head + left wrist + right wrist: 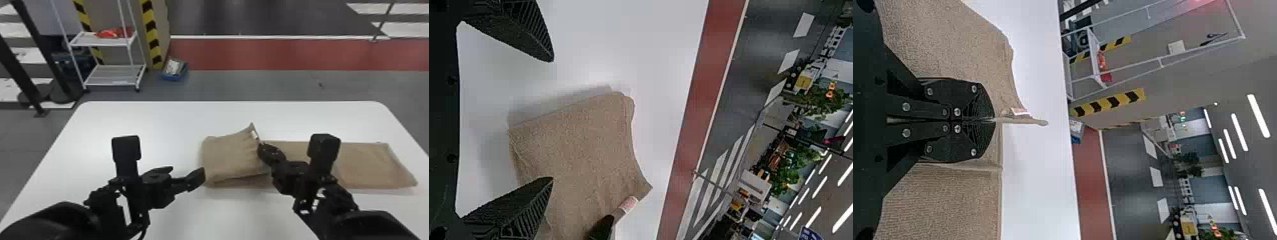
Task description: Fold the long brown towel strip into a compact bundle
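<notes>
Nearest, the left gripper (pixel 551 119) has its fingers parted and empty, one tip close by the creased left end of the brown towel strip (pixel 229 156); whether it touches, I can't tell. The right gripper (pixel 990 120) is closed on a narrow gather at the edge of the turned-over flap, a small sewn-in label (pixel 254 135) poking out just beyond its tips. Under and to the right of those fingers the strip's single length runs on flat along the white table (pixel 143 118).

The fold looks under way, with more length to take in. The pinch is off-centre: beyond the tips the flap's far corner sticks up, and toward the robot the cloth sags into a slant. Laid down like this, the flap would likely land crooked and ruckled. So thin a bite might also slip, or a pull to the right could drag the lower layer along, since nothing plainly pins the crease. If the open left fingers push inward, they could bunch it.

Past the table stand a white wheeled shelf cart (pixel 105 40) and a blue box (pixel 174 75).
</notes>
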`<move>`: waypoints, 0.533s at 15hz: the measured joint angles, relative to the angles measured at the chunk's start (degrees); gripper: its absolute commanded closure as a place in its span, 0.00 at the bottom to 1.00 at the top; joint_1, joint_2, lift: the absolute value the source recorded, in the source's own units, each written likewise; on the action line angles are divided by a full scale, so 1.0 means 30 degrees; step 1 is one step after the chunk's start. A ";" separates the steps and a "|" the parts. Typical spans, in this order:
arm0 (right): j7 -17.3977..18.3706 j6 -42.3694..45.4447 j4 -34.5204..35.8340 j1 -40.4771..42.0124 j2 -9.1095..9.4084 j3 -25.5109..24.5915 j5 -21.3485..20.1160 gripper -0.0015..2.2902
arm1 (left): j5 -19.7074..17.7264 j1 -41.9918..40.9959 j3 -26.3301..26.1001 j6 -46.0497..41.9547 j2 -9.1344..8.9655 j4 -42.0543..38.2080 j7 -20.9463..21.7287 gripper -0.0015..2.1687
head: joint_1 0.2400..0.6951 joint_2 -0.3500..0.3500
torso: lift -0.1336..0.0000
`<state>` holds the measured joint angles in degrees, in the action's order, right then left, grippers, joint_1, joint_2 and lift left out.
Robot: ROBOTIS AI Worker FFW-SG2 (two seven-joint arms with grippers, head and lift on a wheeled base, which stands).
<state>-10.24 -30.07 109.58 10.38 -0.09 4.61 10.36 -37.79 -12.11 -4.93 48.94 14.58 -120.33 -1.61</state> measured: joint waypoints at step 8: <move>0.0345 -0.1211 -0.0432 0.0273 0.0000 -0.1288 -0.0819 0.72 | 0.0031 -0.0127 -0.0200 0.0018 -0.0113 -0.0071 0.0070 0.01 | 1.00 0.42 | 0.07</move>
<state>-9.21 -33.70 108.28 11.20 -0.09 0.75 7.90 -37.70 -12.49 -5.52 48.99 14.24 -120.54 -1.40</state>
